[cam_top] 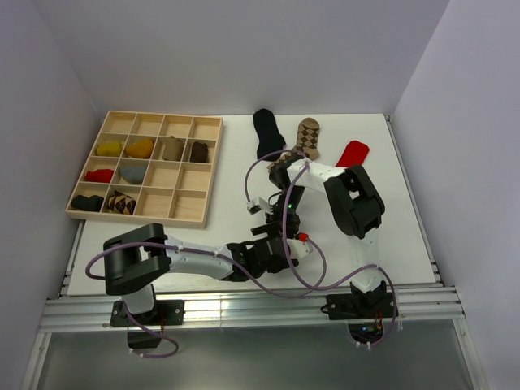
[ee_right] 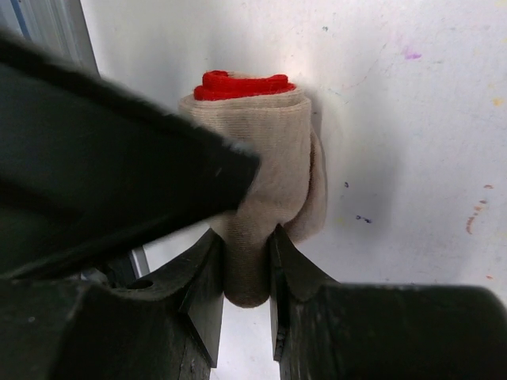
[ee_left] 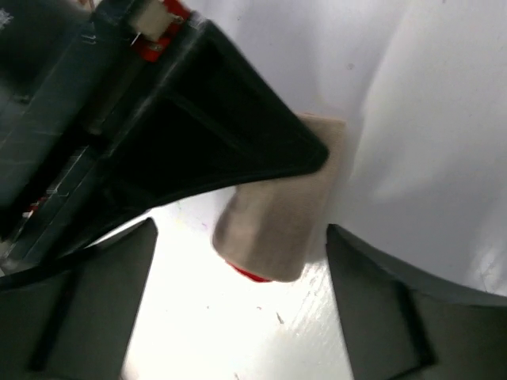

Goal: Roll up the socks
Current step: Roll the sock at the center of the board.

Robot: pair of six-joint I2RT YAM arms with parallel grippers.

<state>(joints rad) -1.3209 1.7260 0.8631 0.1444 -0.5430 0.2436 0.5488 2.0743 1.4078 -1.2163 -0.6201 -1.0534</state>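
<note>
A rolled pair of socks (ee_right: 265, 150), tan outside with a red core (ee_right: 242, 85), stands on the white table. My right gripper (ee_right: 247, 269) is shut on its lower end. In the left wrist view the same roll (ee_left: 273, 229) lies between the wide-apart fingers of my left gripper (ee_left: 242, 309), which is open and touches nothing. From above, both grippers meet near the table's front middle, the left gripper (cam_top: 283, 250) just left of the right gripper (cam_top: 286, 227), and the roll's red end (cam_top: 302, 237) peeks out. A black sock (cam_top: 268, 134), a brown argyle sock (cam_top: 309, 138) and a red sock (cam_top: 351, 154) lie flat at the back.
A pale wooden grid tray (cam_top: 183, 207) sits at the back left with several rolled socks in its compartments. Another argyle sock (cam_top: 280, 162) is partly hidden under the right arm. Cables loop around both arms near the table's front edge.
</note>
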